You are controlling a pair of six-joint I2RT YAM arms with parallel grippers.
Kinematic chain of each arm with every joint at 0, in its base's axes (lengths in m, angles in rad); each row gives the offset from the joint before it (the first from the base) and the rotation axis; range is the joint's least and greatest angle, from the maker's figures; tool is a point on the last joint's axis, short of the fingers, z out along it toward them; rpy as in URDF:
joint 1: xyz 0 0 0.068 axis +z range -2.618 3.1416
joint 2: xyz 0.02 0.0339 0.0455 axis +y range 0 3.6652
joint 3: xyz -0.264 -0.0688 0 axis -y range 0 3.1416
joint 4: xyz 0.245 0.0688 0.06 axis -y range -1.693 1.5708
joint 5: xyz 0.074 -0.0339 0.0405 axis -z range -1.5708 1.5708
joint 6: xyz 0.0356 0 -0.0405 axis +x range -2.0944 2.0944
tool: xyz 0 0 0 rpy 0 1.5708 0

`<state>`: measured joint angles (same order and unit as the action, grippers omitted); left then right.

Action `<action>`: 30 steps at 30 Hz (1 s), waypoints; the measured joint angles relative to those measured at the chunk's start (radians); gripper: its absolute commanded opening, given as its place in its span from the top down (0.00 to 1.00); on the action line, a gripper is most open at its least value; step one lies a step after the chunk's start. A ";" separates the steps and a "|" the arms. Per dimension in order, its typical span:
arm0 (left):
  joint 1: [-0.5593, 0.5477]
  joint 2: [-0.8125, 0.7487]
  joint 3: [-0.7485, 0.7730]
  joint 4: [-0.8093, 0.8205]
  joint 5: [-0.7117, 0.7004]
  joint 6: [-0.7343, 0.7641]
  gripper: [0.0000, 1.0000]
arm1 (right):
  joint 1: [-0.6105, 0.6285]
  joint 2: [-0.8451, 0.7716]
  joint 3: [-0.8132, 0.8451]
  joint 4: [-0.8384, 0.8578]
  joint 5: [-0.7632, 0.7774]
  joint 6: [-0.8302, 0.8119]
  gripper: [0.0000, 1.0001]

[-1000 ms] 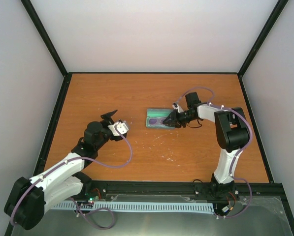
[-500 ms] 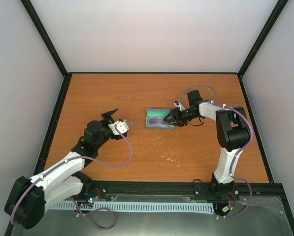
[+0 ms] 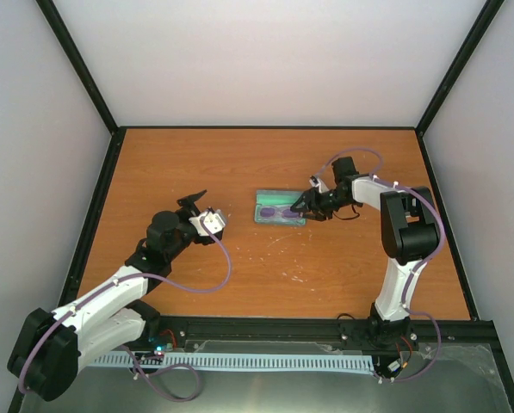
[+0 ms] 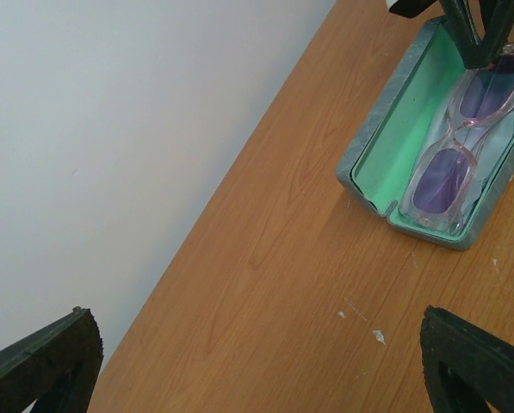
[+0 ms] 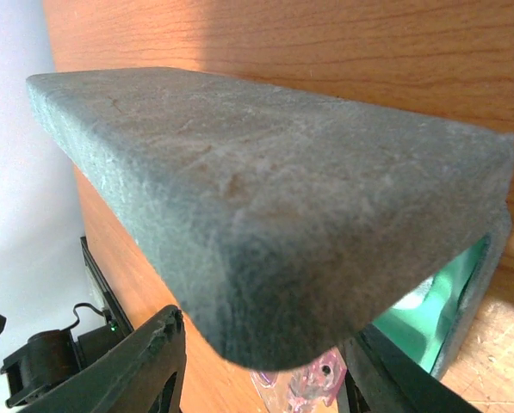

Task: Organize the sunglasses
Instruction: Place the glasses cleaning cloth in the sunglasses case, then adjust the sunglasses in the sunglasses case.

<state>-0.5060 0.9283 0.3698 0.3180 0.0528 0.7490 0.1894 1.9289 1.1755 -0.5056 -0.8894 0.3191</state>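
Toward the left edge of the table (image 3: 239, 163), the left gripper (image 3: 201, 214) is held above the wood with its fingers (image 4: 41, 361) spread wide and nothing between them. It is kept well apart from the case (image 3: 278, 209) and is turned toward it.

The grey-blue case is found about midway between the left and right edges of the table, lying open, so that its green lining is shown. The sunglasses (image 4: 463, 142) are laid folded inside it, lengthwise along the lower half, their pink frame and purple lenses seen plainly from the left wrist.

At the right end of the case the right gripper (image 3: 302, 206) is placed, its fingers (image 5: 127, 370) set apart. The raised lid is seen just beyond them and the sunglasses just below. Whether the case is touched cannot be told.
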 measured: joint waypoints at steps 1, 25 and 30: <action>0.000 0.000 0.000 0.000 0.000 0.000 0.00 | 0.000 0.000 0.000 0.003 0.000 0.002 0.54; 0.000 0.021 0.008 -0.002 0.004 -0.012 0.00 | -0.053 -0.014 0.000 -0.005 0.111 -0.005 0.50; 0.000 0.021 0.014 -0.002 0.010 -0.012 0.00 | -0.073 -0.084 -0.023 -0.018 0.127 -0.008 0.52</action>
<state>-0.5060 0.9489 0.3843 0.3161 0.0631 0.7368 0.1165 1.8454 1.1530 -0.5232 -0.7628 0.3111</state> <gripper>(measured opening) 0.997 0.506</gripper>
